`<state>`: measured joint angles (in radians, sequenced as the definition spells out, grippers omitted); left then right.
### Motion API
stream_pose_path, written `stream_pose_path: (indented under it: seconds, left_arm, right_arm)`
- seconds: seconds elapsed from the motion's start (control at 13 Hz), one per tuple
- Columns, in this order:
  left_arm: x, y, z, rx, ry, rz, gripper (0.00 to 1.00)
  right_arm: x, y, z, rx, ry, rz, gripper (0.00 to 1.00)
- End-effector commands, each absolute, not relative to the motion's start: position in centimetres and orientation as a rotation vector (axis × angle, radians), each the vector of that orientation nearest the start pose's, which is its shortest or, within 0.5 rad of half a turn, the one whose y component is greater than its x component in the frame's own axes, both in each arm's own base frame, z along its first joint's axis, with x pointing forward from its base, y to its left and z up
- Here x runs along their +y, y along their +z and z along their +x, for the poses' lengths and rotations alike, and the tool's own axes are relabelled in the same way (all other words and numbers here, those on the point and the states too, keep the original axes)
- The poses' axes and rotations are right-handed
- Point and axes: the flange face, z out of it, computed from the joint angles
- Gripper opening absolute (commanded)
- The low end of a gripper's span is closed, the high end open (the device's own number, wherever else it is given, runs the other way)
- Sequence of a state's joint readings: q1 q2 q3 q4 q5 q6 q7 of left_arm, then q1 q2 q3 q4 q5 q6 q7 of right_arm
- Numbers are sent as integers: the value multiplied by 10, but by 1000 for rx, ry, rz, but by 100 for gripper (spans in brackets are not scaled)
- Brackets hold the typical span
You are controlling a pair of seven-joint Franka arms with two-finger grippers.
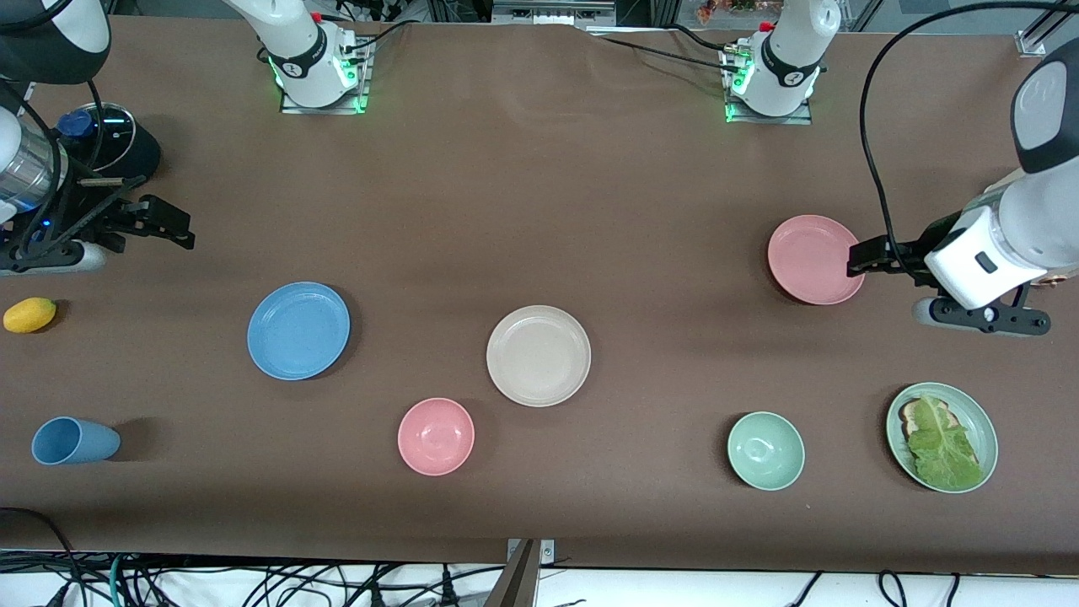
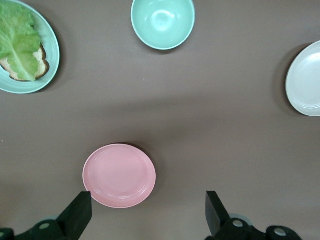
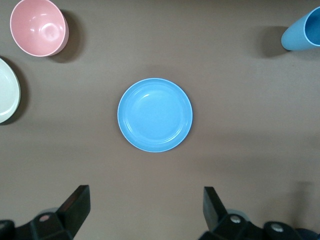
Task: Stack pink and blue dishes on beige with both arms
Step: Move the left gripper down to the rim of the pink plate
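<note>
The beige plate (image 1: 538,355) lies mid-table, also seen in the left wrist view (image 2: 305,80) and the right wrist view (image 3: 7,90). The blue plate (image 1: 298,330) (image 3: 155,114) rests toward the right arm's end. The pink plate (image 1: 814,258) (image 2: 119,175) lies toward the left arm's end. My left gripper (image 1: 860,256) (image 2: 147,212) hangs open over the pink plate's rim, holding nothing. My right gripper (image 1: 179,228) (image 3: 145,210) is open and empty over bare table, apart from the blue plate.
A pink bowl (image 1: 436,436) and a green bowl (image 1: 765,450) stand nearer the camera than the plates. A green plate with bread and lettuce (image 1: 942,437) lies at the left arm's end. A blue cup (image 1: 74,440), a lemon (image 1: 29,314) and a dark appliance (image 1: 105,139) are at the right arm's end.
</note>
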<state>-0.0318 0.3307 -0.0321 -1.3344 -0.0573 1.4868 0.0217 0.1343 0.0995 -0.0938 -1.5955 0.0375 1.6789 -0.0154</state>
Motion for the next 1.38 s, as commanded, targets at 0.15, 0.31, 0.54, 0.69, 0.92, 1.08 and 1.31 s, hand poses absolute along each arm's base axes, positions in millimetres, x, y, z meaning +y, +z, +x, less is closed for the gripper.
stream_pose_path:
  seconds: [0.15,0.31,0.54,0.69,0.92,1.08,1.31]
  left_arm:
    - [6,506,640,25,392,-3175,100]
    - [30,490,634,-32,452,-3185,100]
    - [30,480,623,-39,470,-3181,100]
    - [31,475,602,-53,389,-3185,100]
    - [34,456,576,-34,321,-3190,100]
    - [48,442,567,1,326,-3204,100]
    - [72,414,557,-5,337,-3260,100]
  right_arm:
    - [31,566,589,-82,21,-3111,100]
    - [31,564,588,-82,29,-3111,100]
    - [31,563,588,-82,31,-3111,100]
    - [31,563,588,-82,31,-3111,100]
    - [31,562,588,-82,33,-3111,100]
    - [31,562,588,-79,31,-3111,100]
    - [31,557,590,-76,43,-3112,100]
